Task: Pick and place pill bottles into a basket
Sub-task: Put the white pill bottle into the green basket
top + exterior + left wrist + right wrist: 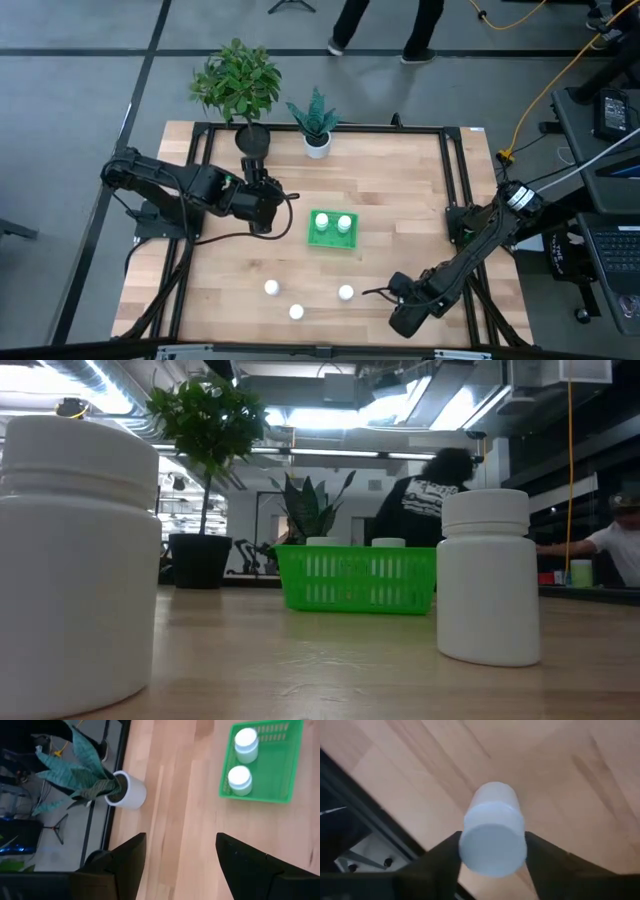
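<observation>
My right gripper [492, 851] is closing on a small white plastic pill bottle [493, 832] at five o'clock from the bright-green plastic basket [332, 238]; my left gripper [180, 851] gapes empty at its nine o'clock.

We are looking at a light wooden table [400, 190] in a black frame. Sitting on it are a green basket [331, 240] near the middle, three loose pill bottles [271, 288] [296, 312] [345, 293] toward the near edge — and, along the far edge, a black plant pot [252, 138] and a white plant pot [317, 146].
</observation>
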{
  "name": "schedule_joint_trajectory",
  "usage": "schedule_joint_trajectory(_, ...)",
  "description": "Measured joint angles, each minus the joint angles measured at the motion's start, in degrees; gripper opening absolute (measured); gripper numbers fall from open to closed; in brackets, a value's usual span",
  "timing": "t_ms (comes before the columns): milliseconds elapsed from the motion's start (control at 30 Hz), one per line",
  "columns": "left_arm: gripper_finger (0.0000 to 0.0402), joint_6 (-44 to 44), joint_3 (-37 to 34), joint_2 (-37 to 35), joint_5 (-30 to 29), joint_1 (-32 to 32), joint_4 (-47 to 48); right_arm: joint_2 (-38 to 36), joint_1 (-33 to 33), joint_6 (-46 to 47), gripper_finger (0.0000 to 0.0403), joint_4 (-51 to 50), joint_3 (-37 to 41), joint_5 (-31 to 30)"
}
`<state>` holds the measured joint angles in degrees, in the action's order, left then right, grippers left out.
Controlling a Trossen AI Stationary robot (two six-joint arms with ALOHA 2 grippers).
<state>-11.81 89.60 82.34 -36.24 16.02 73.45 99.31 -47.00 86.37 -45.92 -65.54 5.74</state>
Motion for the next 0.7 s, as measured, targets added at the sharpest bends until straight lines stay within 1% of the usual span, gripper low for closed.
schedule_joint_trajectory(100, 0.0233, 0.94, 0.00, 0.00, 0.30, -0.19, -1.31, -0.14, 0.01, -0.98, 0.0153, 1.27, -0.06, 0.13)
schedule_joint_trajectory(133, 0.0233, 1.25, 0.00, 0.00, 0.30, -0.19, -1.71, -0.14, 0.06, -1.40, 0.0150, 1.97, -0.06, 0.12)
schedule_joint_trajectory(300, 0.0233, 2.09, 0.00, 0.00, 0.32, -0.19, -1.96, -0.13, 1.12, -3.45, 0.0150, 2.59, -0.04, 0.15)
schedule_joint_trajectory(433, 0.0233, 1.26, 0.00, 0.00, 0.32, -0.19, -1.98, -0.01, 2.94, -8.40, 0.0150, 1.70, -0.74, 0.13)
schedule_joint_trajectory(533, 0.0233, 0.52, 0.00, 0.03, 0.32, -0.17, -1.98, 0.02, 5.28, -14.28, 0.0150, -0.69, -2.43, 0.03)
schedule_joint_trajectory(700, 0.0233, -0.48, 0.00, 0.03, 0.31, 0.03, -2.08, 0.02, 11.15, -27.08, 0.0150, -8.15, -6.21, -0.26)
